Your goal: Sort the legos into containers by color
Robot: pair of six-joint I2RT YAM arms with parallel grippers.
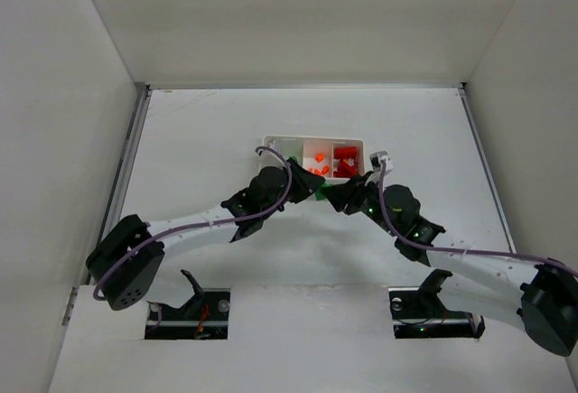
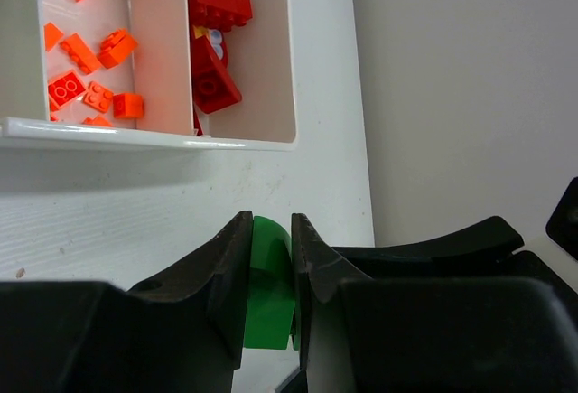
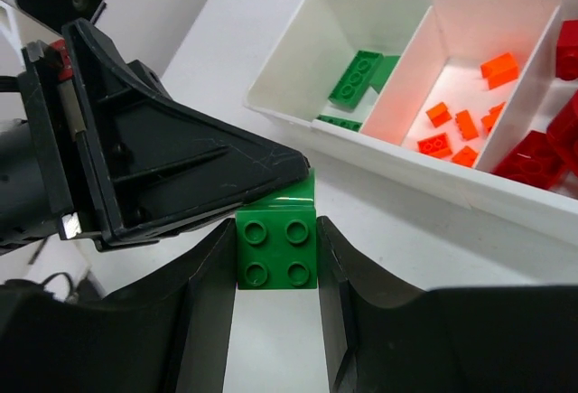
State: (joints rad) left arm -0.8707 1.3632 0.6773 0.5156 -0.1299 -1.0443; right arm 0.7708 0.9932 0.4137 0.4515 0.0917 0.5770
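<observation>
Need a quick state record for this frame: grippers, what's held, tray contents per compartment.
left gripper: shut on green brick
right gripper: shut on green brick, opposite the left gripper
held item: one piece or two joined, cannot tell
location: just in front of the tray
left compartment: green bricks
middle compartment: orange pieces
right compartment: red bricks

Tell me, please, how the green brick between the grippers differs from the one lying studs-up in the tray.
The held green brick is outside the tray, pinched by the left gripper and right gripper; the loose green brick lies free in an end compartment. The held one shows four studs; the loose one looks longer. Both are green.
</observation>
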